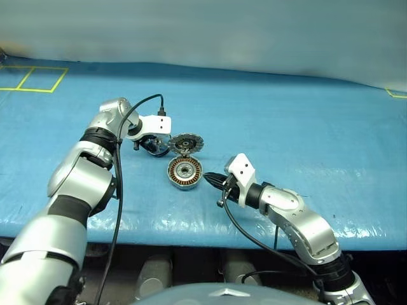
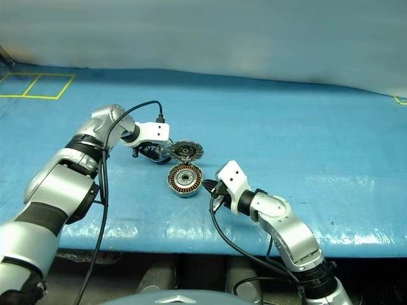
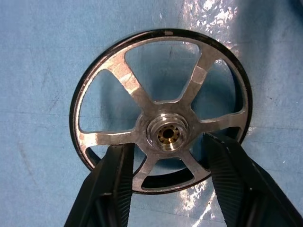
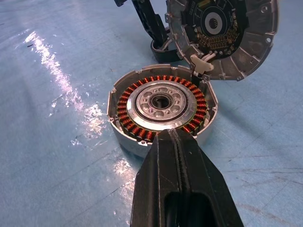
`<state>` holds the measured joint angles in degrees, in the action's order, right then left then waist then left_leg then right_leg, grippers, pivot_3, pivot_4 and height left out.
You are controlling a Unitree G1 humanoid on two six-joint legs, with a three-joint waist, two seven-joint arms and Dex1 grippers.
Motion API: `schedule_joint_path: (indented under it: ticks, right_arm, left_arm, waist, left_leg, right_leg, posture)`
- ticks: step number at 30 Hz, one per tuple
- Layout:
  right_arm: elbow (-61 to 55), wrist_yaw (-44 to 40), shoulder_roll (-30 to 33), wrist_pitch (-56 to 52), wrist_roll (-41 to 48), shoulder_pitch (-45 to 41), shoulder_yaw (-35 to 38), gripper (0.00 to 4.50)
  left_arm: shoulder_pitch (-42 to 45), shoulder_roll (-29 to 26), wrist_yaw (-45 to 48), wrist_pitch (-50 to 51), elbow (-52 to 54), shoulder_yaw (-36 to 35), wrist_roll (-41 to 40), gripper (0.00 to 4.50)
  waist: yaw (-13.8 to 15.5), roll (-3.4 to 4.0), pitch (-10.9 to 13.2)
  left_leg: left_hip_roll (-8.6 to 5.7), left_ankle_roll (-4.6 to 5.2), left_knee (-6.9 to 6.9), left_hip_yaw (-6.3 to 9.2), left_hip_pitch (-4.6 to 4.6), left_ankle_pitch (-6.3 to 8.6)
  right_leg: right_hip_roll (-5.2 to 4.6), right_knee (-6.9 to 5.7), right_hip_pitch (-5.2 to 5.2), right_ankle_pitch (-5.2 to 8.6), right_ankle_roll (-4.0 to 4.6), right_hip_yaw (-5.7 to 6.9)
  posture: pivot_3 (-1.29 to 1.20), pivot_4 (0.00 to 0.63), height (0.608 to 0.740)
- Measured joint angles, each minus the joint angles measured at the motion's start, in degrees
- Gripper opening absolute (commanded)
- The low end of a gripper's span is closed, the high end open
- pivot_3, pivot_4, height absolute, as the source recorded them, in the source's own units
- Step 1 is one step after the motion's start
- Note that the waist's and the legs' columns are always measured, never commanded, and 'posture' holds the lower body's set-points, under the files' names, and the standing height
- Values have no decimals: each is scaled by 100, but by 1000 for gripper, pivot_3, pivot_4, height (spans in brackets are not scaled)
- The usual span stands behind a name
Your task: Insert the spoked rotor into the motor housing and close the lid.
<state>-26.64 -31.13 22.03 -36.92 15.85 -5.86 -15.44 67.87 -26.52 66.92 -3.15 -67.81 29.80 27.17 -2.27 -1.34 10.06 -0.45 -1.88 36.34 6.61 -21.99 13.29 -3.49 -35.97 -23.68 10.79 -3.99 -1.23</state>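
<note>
Right gripper (image 4: 176, 142): 2 fingers pressed together, tips at the near rim of the motor housing (image 1: 185, 173).
Motor housing: lies open on the blue table (image 1: 305, 127), copper windings showing.
Lid (image 1: 186, 144): hinged at the housing's far edge, tilted up, inner face showing.
Left gripper (image 3: 168, 163): beside the lid, 2 fingers spread across the spoked rotor (image 3: 161, 111); grip not discernible.
Open table on all sides.
No readable writing.

Silver-grey jointed arms with black bands, white wrist brackets, looping black cables, and ribbed black fingers (image 3: 118, 184) on each gripper.
</note>
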Motion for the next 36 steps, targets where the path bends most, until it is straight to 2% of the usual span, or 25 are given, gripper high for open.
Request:
schedule_joint_path:
  ticks: [8,13,20,28,36]
  right_arm:
    - [1,26,-18,0,0,-23,0,0]
    - [73,22,-21,16,12,-56,50,0]
    - [583,-23,-276,412,157,-73,470,0]
    - [1387,-226,-430,1404,48,-57,611,0]
    - [2024,-719,-245,2059,-168,-10,512,0]
  left_arm:
    - [-118,-86,-197,-246,56,-72,-43,1580]
    - [-595,-401,-89,-646,535,-537,-493,1580]
    - [-1910,-1171,768,-839,2137,-1140,-1433,1580]
    - [-3251,-1710,1337,-250,4074,-1714,-2504,1580]
    - [-3591,-2023,1584,309,5137,-1799,-2855,1580]
  waist:
    - [-3,0,0]
    - [-19,0,0]
    - [-34,3,1]
    - [14,6,2]
    - [18,7,3]
  left_leg:
    - [0,2,39,0,-2,1]
    - [0,4,49,-1,-4,2]
    - [0,6,52,-4,-5,4]
    - [0,6,66,-4,-4,4]
    - [0,6,72,-9,4,4]
  right_leg:
    - [0,-15,7,-7,-8,-1]
    - [0,-21,6,-9,-8,-5]
    - [0,-27,3,-10,-5,-10]
    - [0,-36,5,4,20,-11]
    - [1,-54,6,12,34,-14]
  posture:
    - [0,150,740]
    - [0,150,740]
    - [0,150,740]
    - [0,150,740]
    - [0,150,740]
